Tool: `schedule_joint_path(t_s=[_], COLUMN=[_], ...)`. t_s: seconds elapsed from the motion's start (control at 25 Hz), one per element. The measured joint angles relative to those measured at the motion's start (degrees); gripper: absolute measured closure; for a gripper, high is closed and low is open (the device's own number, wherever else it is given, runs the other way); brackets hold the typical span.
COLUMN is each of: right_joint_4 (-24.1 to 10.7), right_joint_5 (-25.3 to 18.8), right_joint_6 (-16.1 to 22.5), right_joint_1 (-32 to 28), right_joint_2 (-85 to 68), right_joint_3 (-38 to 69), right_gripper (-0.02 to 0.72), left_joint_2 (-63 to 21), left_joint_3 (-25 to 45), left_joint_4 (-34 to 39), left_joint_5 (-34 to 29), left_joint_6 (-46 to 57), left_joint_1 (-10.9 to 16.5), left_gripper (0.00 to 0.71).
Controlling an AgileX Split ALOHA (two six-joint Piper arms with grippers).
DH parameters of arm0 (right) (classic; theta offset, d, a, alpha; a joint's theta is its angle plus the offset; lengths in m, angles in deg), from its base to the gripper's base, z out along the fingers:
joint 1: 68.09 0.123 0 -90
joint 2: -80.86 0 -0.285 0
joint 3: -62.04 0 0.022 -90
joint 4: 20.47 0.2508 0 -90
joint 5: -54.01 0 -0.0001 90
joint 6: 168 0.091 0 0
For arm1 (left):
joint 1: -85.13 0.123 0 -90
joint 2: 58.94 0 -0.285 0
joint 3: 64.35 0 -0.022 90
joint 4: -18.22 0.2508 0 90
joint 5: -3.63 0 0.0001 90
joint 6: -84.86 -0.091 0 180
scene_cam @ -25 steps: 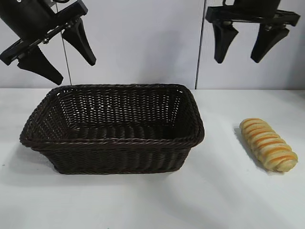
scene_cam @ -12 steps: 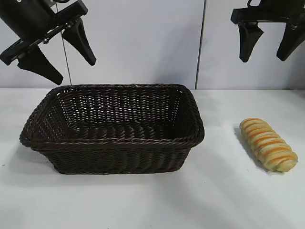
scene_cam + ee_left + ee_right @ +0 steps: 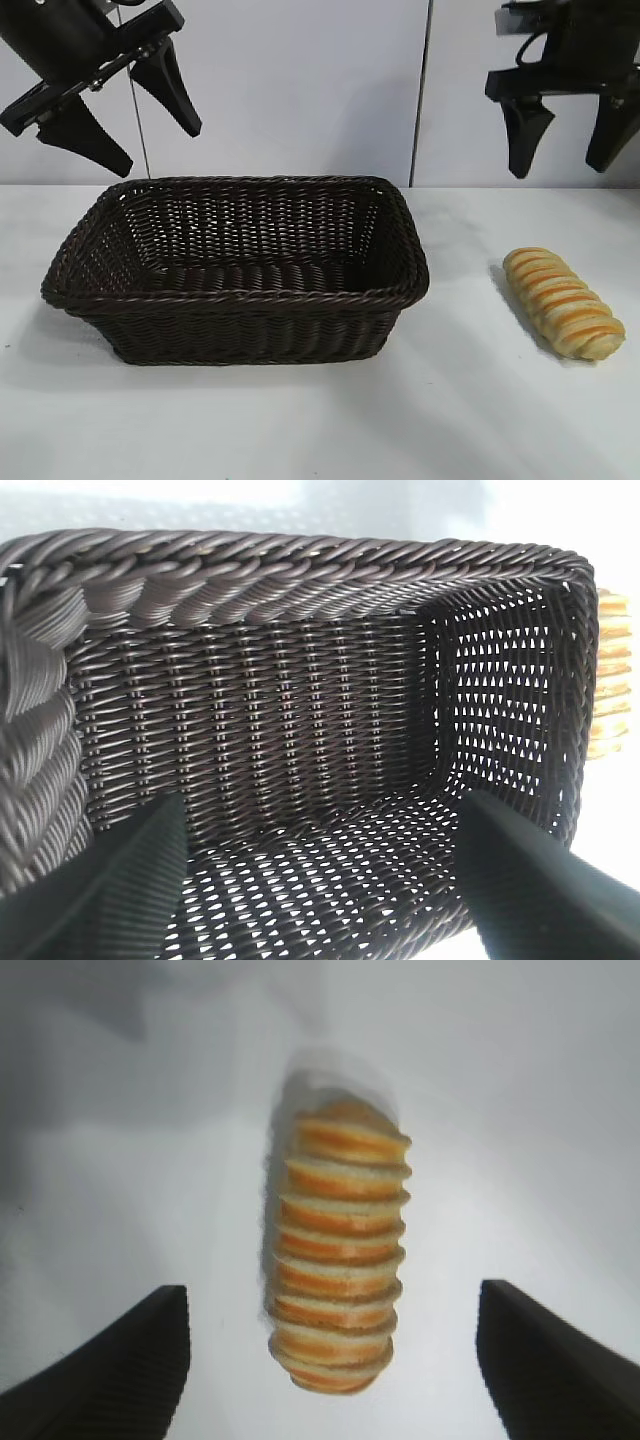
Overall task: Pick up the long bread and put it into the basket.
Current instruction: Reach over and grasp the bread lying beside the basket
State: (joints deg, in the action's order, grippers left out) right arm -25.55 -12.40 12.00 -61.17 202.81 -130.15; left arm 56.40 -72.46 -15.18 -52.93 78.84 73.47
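Oblong golden-yellow long bread (image 3: 563,316) with orange-brown ridges lies on the white desk (image 3: 300,420), well right of the dark brown woven wicker basket (image 3: 240,300). The right gripper (image 3: 567,138) hangs above it, jaws wide, the loaf's long axis running between them. The left gripper (image 3: 118,110), also wide, is parked over the basket's far-left corner.
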Motion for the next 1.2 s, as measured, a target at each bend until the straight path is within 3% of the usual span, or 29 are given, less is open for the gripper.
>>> schedule_joint_path(t_s=[0.24, 1.08, 1.2], right_joint_4=[-0.05, -0.19, -0.19], right_joint_5=[3.48, 5.72, 5.92], right_joint_6=[0.40, 0.45, 0.45], right_joint_1=[0.00, 0.00, 0.00], right_joint_2=[0.00, 9.85, 9.98], right_joint_3=[1.43, 1.43, 1.43], right_gripper=[0.136, 0.137, 0.219], left_joint_2=[0.00, 0.00, 0.00], left_joint_3=[0.00, 0.00, 0.00], left_joint_4=[0.00, 0.00, 0.00], left_joint_5=[0.00, 0.00, 0.00], left_joint_6=[0.00, 0.00, 0.00], left_joint_1=[0.00, 0.00, 0.00], left_gripper=[0.169, 0.169, 0.169])
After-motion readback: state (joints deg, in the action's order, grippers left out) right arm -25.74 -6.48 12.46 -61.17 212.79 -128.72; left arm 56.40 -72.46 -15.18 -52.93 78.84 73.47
